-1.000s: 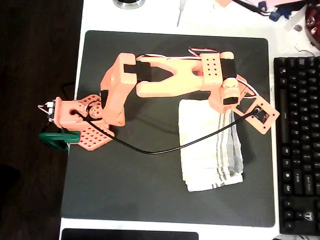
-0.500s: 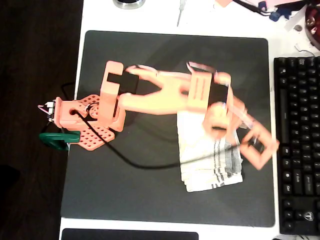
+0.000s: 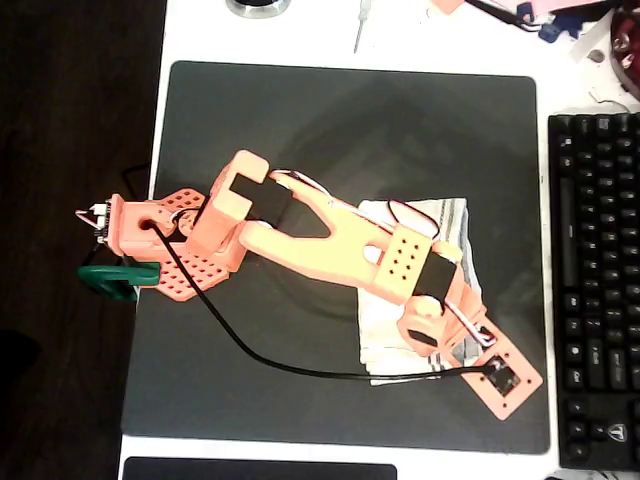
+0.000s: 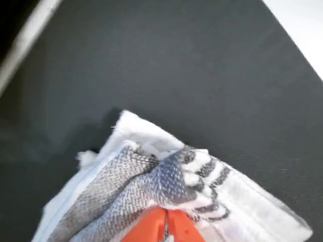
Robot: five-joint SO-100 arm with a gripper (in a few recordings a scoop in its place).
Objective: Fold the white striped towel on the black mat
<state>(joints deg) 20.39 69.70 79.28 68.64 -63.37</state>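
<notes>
Orange gripper (image 4: 166, 229) closed, fingers pressed together at the near corner of the white striped towel (image 4: 151, 176), apparently pinching its grey border. Towel already folded narrow, long axis running up the overhead view, lying right of centre on the black mat (image 3: 300, 110). Bulk of the towel (image 3: 420, 225) stretching away beyond the gripper, toward the far mat edge.

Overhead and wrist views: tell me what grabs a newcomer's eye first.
The salmon-orange plastic arm sprawls diagonally across the large dark charcoal mat in the overhead view. Its tool is pinched shut on a bunched corner of the cream-white grey-striped cloth towel in the wrist view. A black keyboard lines the overhead view's right edge.
</notes>
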